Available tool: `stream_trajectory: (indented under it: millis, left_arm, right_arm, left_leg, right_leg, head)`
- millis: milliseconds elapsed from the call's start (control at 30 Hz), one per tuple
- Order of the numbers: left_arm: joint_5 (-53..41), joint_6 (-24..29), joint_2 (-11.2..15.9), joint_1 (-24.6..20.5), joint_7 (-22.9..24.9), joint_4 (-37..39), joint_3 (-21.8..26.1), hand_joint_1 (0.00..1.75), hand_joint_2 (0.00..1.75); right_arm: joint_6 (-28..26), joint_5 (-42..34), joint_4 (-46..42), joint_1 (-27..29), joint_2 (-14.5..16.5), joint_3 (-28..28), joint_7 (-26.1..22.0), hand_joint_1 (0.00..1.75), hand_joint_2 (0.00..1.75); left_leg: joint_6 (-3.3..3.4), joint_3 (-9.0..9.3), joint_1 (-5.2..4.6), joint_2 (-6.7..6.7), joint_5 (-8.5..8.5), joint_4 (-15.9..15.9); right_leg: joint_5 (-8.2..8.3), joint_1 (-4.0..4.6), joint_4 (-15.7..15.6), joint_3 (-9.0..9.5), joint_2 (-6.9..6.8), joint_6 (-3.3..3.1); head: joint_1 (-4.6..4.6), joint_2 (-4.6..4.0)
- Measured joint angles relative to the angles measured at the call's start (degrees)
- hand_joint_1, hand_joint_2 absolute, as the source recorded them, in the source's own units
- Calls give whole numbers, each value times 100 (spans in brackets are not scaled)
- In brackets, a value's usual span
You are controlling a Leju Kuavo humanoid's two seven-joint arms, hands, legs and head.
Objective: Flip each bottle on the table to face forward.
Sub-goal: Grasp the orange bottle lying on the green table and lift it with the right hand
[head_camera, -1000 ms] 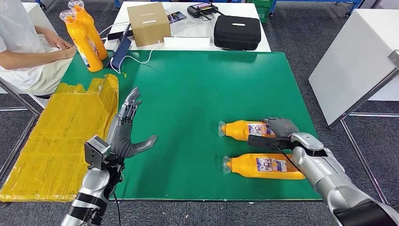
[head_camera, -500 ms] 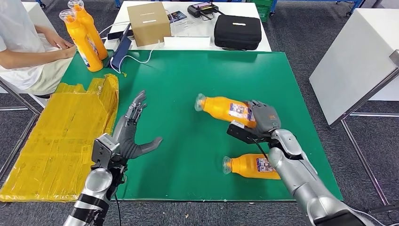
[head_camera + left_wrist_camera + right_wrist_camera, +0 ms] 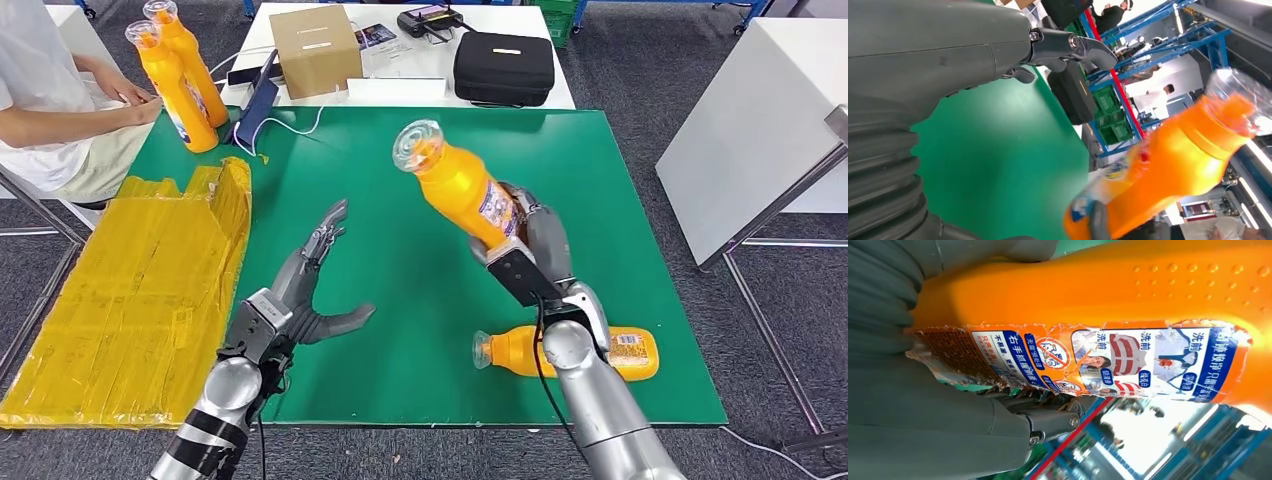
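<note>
While the right robot hand (image 3: 535, 245) grips the lifted bottle (image 3: 455, 180) low on its body above the worktop (image 3: 400, 160), the left robot hand (image 3: 305, 290) hangs spread, holding nothing; rigid, smooth plastic, likely slippery, best gripped mid-body.

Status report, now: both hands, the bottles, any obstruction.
Right hand holds one orange bottle tilted above the green table. Left hand open, empty. Second bottle lying flat near the front edge. Nothing between the hands.

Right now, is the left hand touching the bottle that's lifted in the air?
Apart. In the head view the left hand hangs open over bare green mat, well to the side of the raised bottle, which the right hand grips.
</note>
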Motion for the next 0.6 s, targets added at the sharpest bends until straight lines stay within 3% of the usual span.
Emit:
stream_trajectory:
  millis: [167,500,600]
  left_arm:
    - [0,1,-5,-6,0,30,-16,0,175]
    - [0,2,-5,-7,0,45,-16,0,175]
    - [0,2,-5,-8,0,45,-16,0,175]
  right_arm:
    - [79,-33,-104,144,210,91,-30,175,175]
    - [107,-57,-145,193,300,92,-32,175,175]
    - [334,-167,-147,195,314,130,-38,175,175]
  left_leg:
    - [-1,0,2,0,0,-1]
    - [0,-1,-1,0,0,0]
    - [0,-1,-1,0,0,0]
  right_leg:
    - [-1,1,1,-1,-1,-1]
    - [-1,-2,1,1,-1,0]
    - [-1,-1,1,1,0,0]
  head:
    - [0,0]
    - [1,0]
    - [2,0]
